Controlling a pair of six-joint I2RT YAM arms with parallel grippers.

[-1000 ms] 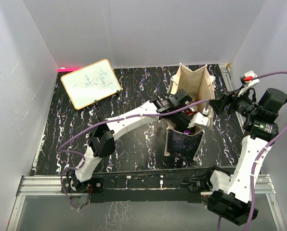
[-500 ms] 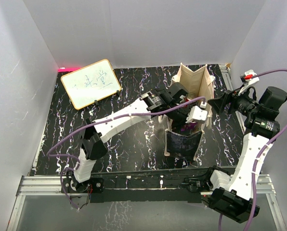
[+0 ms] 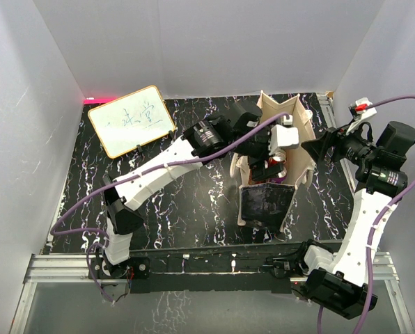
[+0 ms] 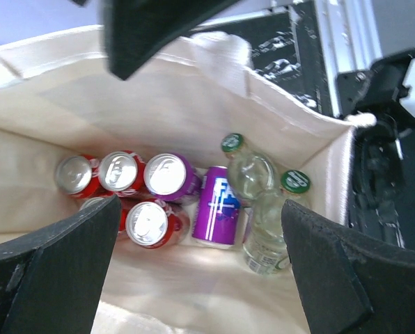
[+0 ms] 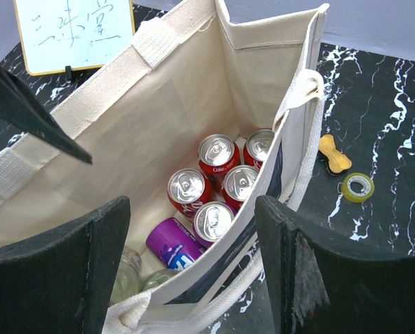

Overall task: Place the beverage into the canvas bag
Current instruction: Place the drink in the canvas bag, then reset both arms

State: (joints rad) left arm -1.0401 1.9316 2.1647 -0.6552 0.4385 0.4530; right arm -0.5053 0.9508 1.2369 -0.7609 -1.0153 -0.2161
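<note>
**Drinks inside the standing tote**

Shows a tall beige canvas bag (image 3: pixel 301 131) upright on a black marbled tabletop (image 3: pixel 186 202), mouth open. On its floor: a purple beverage can (image 5: pixel 171 248) lying on its side, beside upright red cans (image 5: pixel 218 154) and clear green-capped bottles (image 4: pixel 253 174). Above the mouth, a black-fingered left gripper (image 4: pixel 200 205), spread wide, holding nothing. Just beside the bag's right rim, a black-fingered right gripper (image 5: pixel 193 202), likewise spread and empty; contact with the fabric hard to judge, probably none.

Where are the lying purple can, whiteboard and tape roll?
Purple can (image 4: pixel 218 205), left wrist view, its printed side.
Whiteboard (image 3: pixel 132 120), top external view, its writing face.
Tape roll (image 5: pixel 346 188), right wrist view, its yellow rim.
</note>
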